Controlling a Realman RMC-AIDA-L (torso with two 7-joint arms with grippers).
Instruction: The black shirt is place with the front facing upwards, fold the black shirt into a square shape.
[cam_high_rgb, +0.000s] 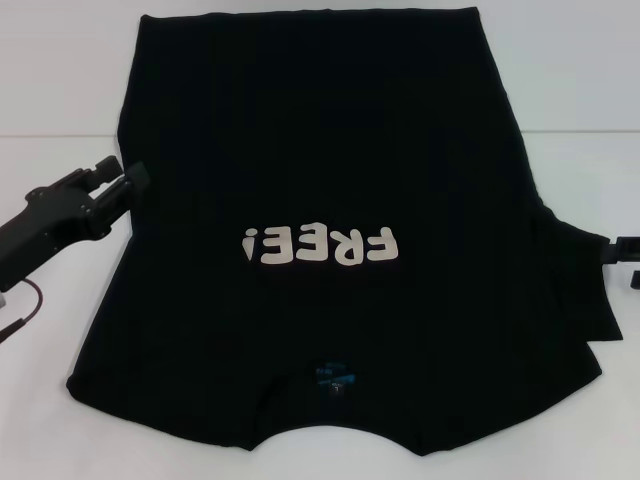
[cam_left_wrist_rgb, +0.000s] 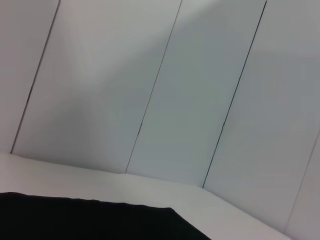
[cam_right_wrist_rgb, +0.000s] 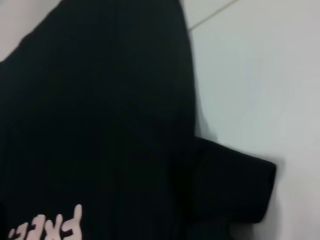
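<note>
Fingers: left gripper (cam_high_rgb: 128, 183) looks part open, empty; right gripper (cam_high_rgb: 625, 262) can't tell | black shirt (cam_high_rgb: 320, 150) flat, front up on white table (cam_high_rgb: 60, 330), collar nearest robot, "FREE!" lettering (cam_high_rgb: 318, 246) mid-chest, blue neck label (cam_high_rgb: 335, 378) at collar | left gripper just off shirt's left edge | right gripper at shirt's right sleeve (cam_right_wrist_rgb: 235, 190)

only readable thing here is the off-white "free!" lettering (cam_high_rgb: 320, 246) across the front of the black shirt (cam_high_rgb: 320, 130), upside down in the head view. a slice of the same letters (cam_right_wrist_rgb: 47, 230) shows in the right wrist view. there's a small blue neck label (cam_high_rgb: 335, 377) near the collar but whatever's on it is too tiny to read
</note>
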